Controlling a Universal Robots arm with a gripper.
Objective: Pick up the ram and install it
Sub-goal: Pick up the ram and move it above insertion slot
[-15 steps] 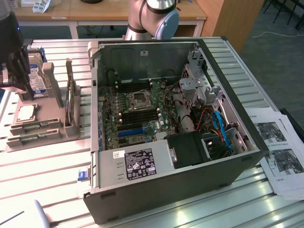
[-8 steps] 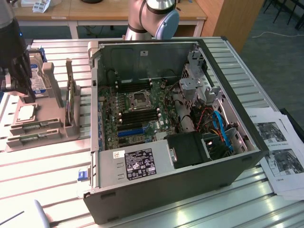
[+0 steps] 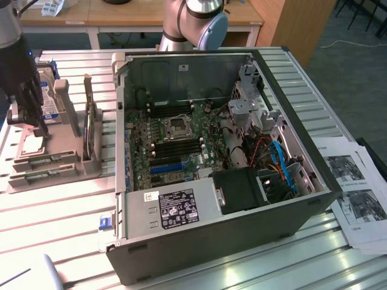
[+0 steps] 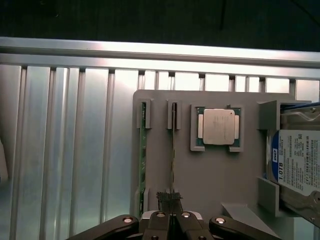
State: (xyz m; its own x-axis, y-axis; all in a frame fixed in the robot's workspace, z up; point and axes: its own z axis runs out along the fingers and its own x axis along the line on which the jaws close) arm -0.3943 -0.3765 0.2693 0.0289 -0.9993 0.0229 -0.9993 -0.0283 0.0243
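Two ram sticks stand on edge in the slots of a grey holder [image 4: 220, 185]. One ram stick [image 4: 142, 150] shows its green edge, and the other ram stick [image 4: 173, 150] appears as a thin line beside it. My gripper [image 4: 172, 212] is shut, and its dark fingertips hang over the near end of the thin stick. I cannot tell whether they touch it. In the exterior view the gripper [image 3: 37, 124] hovers over the holder [image 3: 54, 172] at the exterior view's left, with the ram [image 3: 48, 161] lying low in it.
A processor chip [image 4: 219, 126] sits in a recess of the holder, with a hard drive [image 4: 300, 160] upright beside it. The open computer case [image 3: 217, 169] fills the table's middle, showing black memory slots [image 3: 181, 145] and a blue expansion slot [image 3: 166, 167]. Printed sheets [image 3: 357, 193] lie at the exterior view's right.
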